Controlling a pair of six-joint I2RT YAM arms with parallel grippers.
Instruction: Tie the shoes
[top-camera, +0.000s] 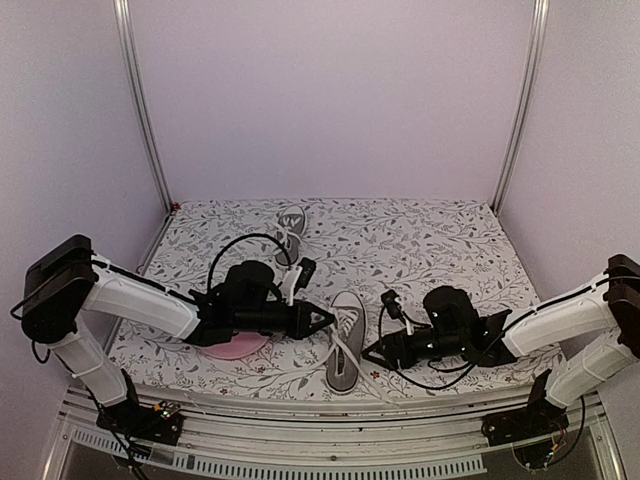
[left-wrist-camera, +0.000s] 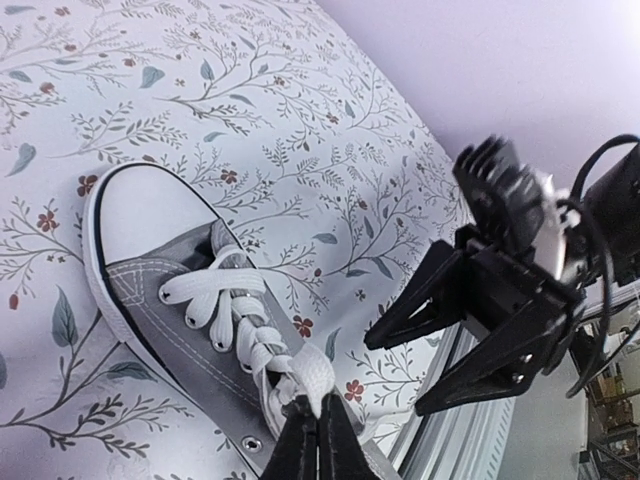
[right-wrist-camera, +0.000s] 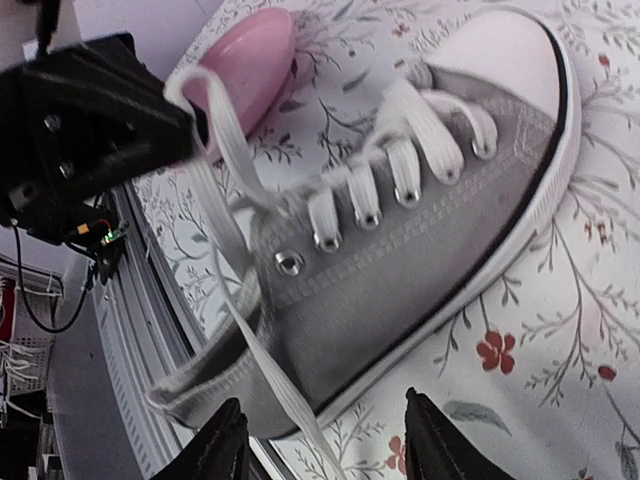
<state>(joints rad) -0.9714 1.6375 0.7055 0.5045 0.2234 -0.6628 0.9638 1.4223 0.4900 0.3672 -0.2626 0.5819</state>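
No knot yet, by our reading: the near shoe lies at the front of the tabletop with its laces loose, and the far shoe waits at the back. Our left gripper pinches one white lace — our right gripper stands spread. The pink plate shows nothing on it.

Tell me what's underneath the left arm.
A round pink plate lies on the floral cloth beneath the left arm; only its near edge shows. The arm covers the rest, so anything on it is hidden.
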